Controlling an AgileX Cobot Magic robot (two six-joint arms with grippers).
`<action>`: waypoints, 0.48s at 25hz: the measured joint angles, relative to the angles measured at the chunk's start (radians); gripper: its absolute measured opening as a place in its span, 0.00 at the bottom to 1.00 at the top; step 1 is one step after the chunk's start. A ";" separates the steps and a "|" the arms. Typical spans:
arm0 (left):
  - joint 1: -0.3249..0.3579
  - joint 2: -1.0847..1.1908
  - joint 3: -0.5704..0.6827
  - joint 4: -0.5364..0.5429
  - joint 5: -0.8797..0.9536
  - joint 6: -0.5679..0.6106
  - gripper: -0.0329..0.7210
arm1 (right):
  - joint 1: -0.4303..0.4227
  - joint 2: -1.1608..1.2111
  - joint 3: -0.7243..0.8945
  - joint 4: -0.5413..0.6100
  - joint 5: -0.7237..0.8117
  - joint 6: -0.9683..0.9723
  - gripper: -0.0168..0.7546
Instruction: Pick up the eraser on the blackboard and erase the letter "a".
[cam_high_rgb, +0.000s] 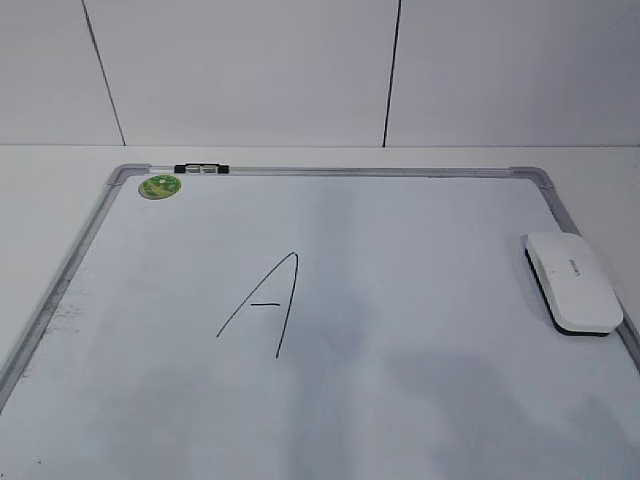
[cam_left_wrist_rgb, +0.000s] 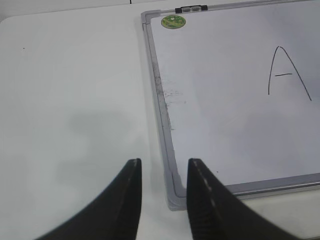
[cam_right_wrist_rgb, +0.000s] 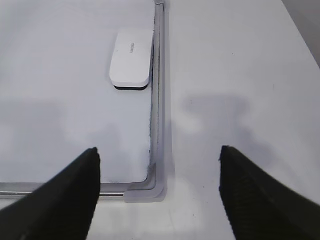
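The blackboard (cam_high_rgb: 400, 250) is a white board in a grey frame, lying flat on a white table. The eraser (cam_high_rgb: 572, 281), a white block with a dark underside, lies on the board at its right edge and also shows in the right wrist view (cam_right_wrist_rgb: 131, 57). The only writing I see is a tall capital "A" (cam_high_rgb: 265, 305); no small letter "a" shows in any view. My left gripper (cam_left_wrist_rgb: 165, 162) is open and empty above the board's near left corner. My right gripper (cam_right_wrist_rgb: 159, 150) is wide open and empty above the near right corner, short of the eraser. Neither gripper shows in the exterior view.
A round green sticker (cam_high_rgb: 158, 186) sits at the board's far left corner, with a small black clip (cam_high_rgb: 200, 168) on the top frame beside it. Faint marker smudges run along the left frame (cam_left_wrist_rgb: 167, 95). White table (cam_left_wrist_rgb: 75, 100) surrounds the board; a panelled wall stands behind.
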 joint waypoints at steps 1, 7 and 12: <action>0.000 0.000 0.000 0.000 0.000 0.000 0.36 | 0.000 0.000 0.000 0.000 0.000 0.000 0.79; 0.000 0.000 0.000 0.000 0.000 0.000 0.36 | 0.000 0.000 0.000 0.000 0.000 0.000 0.79; 0.000 0.000 0.000 0.000 0.000 0.000 0.36 | 0.000 0.000 0.000 0.000 0.000 0.000 0.79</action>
